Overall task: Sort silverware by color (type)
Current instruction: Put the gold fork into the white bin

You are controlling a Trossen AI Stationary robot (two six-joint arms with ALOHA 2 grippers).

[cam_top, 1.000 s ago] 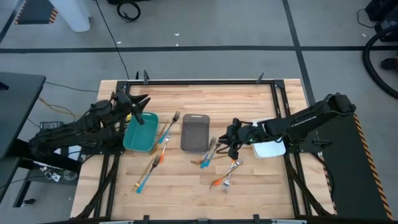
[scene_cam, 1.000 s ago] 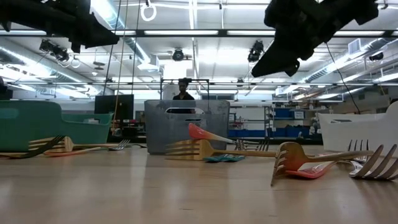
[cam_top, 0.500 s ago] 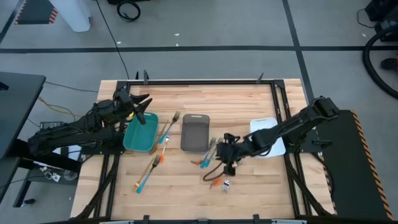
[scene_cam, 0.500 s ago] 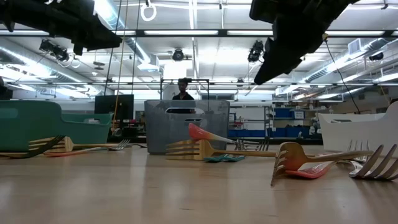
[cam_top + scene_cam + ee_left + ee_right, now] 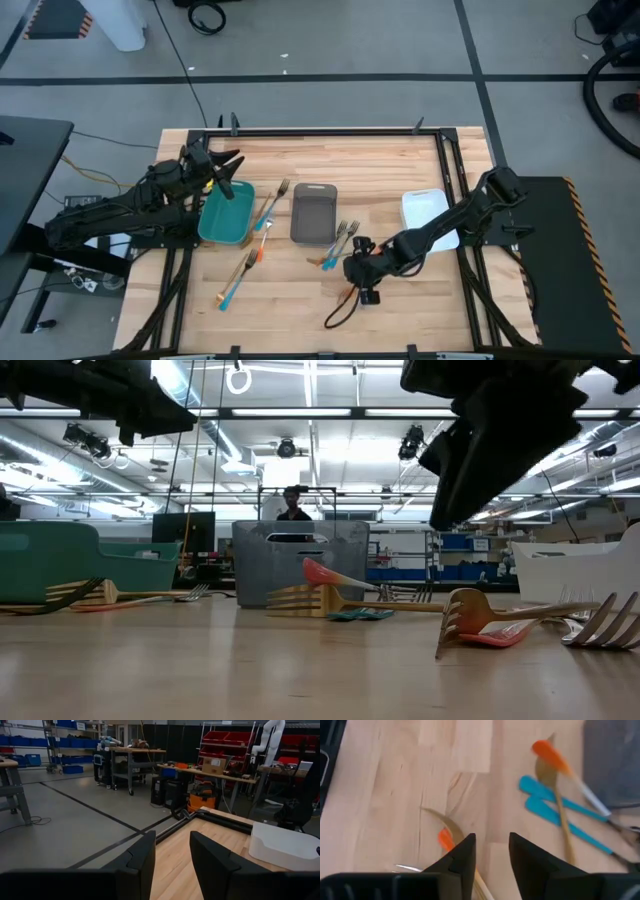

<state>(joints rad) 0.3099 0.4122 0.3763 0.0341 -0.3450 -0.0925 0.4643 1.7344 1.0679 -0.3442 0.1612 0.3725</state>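
your right gripper (image 5: 366, 283) hangs low over the counter (image 5: 300, 320) in front of the grey tray (image 5: 314, 213), its jaws parted a narrow way with nothing between them. in the right wrist view an orange handle (image 5: 446, 840) and a gold handle (image 5: 442, 821) lie right at the fingertips (image 5: 465, 851), so these look like your nearest pick.

the silverware is scattered. a small heap of blue-handled forks (image 5: 337, 245) lies just beside the grey tray's front corner, crossed by a gold piece and an orange-tipped one (image 5: 551, 755). three pieces lie between the teal tray (image 5: 226, 214) and the grey tray (image 5: 270, 207), and a pair sits nearer the front edge on the left (image 5: 237, 278). the white tray (image 5: 430, 220) stands to the right, partly under your right arm.

expect these pieces to be light, stiff and thin, with smooth handles that may slide or spin under a pinch. they lie flat on the wood, so you would likely need the jaws straddling a handle across its width, near its middle, and pressed right down to the counter. avoid the tines: they taper and would probably tip the piece. where pieces cross, take the top one first or you may drag its neighbour.

your left gripper (image 5: 222, 170) waits above the teal tray's back corner, jaws apart by a narrow gap and empty.
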